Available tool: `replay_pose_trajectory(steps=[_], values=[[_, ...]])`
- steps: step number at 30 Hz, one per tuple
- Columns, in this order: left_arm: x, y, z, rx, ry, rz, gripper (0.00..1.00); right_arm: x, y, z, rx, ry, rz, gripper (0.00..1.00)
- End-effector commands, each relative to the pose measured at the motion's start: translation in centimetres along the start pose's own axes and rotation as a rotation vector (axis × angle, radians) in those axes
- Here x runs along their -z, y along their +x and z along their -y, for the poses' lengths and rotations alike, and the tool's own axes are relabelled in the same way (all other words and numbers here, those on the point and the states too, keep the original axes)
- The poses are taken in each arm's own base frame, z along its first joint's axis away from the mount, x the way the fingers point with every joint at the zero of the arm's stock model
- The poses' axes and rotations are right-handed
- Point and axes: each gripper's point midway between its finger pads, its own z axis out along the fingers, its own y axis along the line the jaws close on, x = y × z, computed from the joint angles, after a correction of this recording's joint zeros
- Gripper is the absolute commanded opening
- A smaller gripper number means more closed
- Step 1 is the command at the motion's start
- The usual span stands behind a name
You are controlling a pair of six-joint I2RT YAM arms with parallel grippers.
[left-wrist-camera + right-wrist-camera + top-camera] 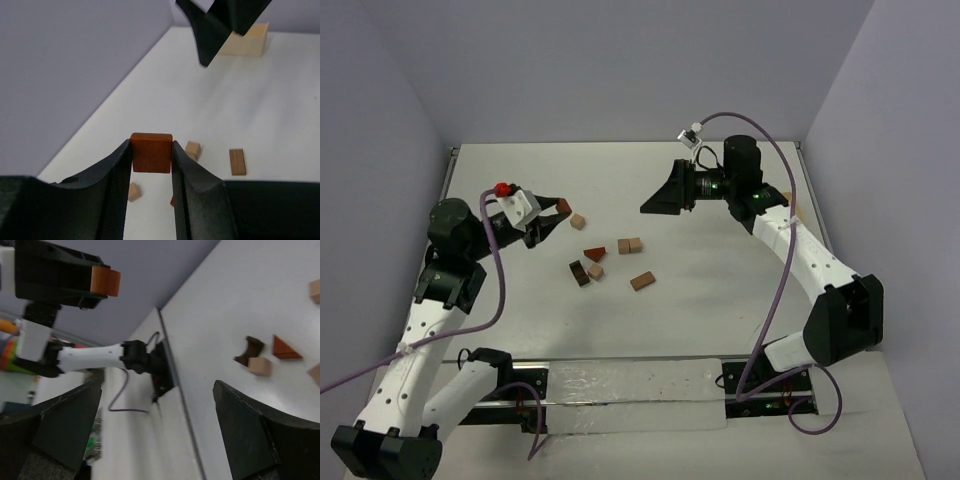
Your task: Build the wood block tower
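White tabletop (720, 300) under lilac walls (620, 70), and both arms were up off the surface. Down at the near edge, the two arm bases sat either side of a pale strip (630, 395).

Out on the table the loose pieces lay scattered in one layer. Nearest was a brown bar (642, 281), lying flat on its own. Just left of it, a dark brown arched piece (579, 272) had a small tan cube (595, 271) right up against it. Just beyond those two sat the red-brown triangle (595, 254), and to its right a tan pair (629, 245) of blocks, side by side. Further back and to the left, another tan cube (578, 220) stood alone.

Right by that cube was the left gripper (558, 213), raised above the table with its fingers clamped on a reddish-brown block (151, 152). The block was pinched square at the very tips, its top edge just proud of them.

Across from it, the right gripper (156, 385) hung in the air, pointing back toward the left arm. Its fingers were spread wide and held nothing.

Far off on the right side, a pale wooden box (245, 42) rested on the table near the right-hand wall, well apart from the small blocks.
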Motion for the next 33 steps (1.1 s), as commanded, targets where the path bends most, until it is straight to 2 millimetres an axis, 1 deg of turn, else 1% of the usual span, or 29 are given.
replay_pose_trajectory(steps=[1, 3, 7, 9, 12, 14, 15, 19, 25, 28, 31, 33], values=[[0.3, -3.5, 2.1, 0.004, 0.095, 0.143, 0.00, 0.1, -1.8, -6.0, -0.188, -0.313, 0.011, 1.00], [0.7, -4.0, 2.9, 0.001, 0.107, 0.172, 0.00, -0.7, -1.6, -6.8, -0.205, -0.359, -0.017, 1.00], [0.7, -4.7, 4.0, 0.016, 0.157, 0.196, 0.00, -2.3, -1.2, -8.5, -0.180, -0.388, -0.060, 1.00], [0.5, -4.8, 4.6, 0.031, 0.176, 0.199, 0.00, -3.1, -1.1, -8.8, -0.183, -0.390, -0.075, 1.00], [0.3, -4.8, 5.0, 0.033, 0.179, 0.205, 0.00, -4.6, -0.7, -9.8, -0.186, -0.397, -0.102, 1.00], [0.1, -4.7, 5.2, 0.039, 0.187, 0.205, 0.00, -5.3, -0.6, -9.9, -0.196, -0.404, -0.113, 1.00], [0.1, -4.8, 5.3, 0.041, 0.189, 0.206, 0.00, -5.7, -0.4, -10.4, -0.198, -0.417, -0.122, 1.00], [-0.2, -4.6, 5.2, 0.048, 0.174, 0.204, 0.00, -6.8, 0.2, -11.5, -0.225, -0.455, -0.154, 1.00], [-0.3, -4.7, 5.0, 0.053, 0.160, 0.209, 0.00, -8.2, 0.6, -10.9, -0.280, -0.457, -0.174, 1.00], [-0.4, -4.7, 4.9, 0.054, 0.150, 0.211, 0.00, -8.7, 0.8, -11.1, -0.294, -0.467, -0.183, 0.99], [-0.5, -4.6, 4.8, 0.055, 0.147, 0.212, 0.00, -9.1, 1.3, -11.9, -0.305, -0.488, -0.200, 0.98], [-0.5, -4.5, 4.9, 0.059, 0.150, 0.210, 0.00, -9.3, 1.4, -12.1, -0.315, -0.499, -0.206, 0.95]])
